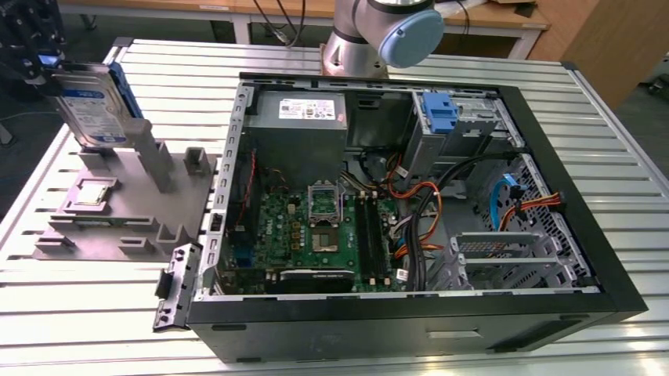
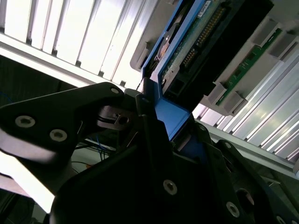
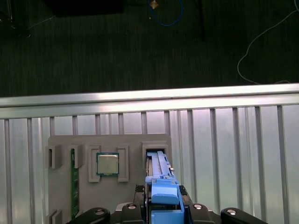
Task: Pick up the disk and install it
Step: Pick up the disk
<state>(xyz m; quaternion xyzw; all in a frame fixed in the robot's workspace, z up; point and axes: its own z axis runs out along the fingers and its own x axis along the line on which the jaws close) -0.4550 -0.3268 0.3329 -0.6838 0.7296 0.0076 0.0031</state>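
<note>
The disk (image 1: 92, 110) stands on edge above the grey fixture (image 1: 115, 211). Its blue bracket (image 3: 163, 193) is clamped between the closed fingers (image 2: 154, 140) of the gripper (image 1: 44, 69), directly over the fixture's slot (image 3: 156, 150); whether its lower edge has left that slot cannot be told. A chip (image 3: 107, 164) and a memory stick (image 3: 74, 182) sit in the fixture's other pockets, and the open case (image 1: 418, 317) lies just beside the fixture on the exterior view's right.
</note>
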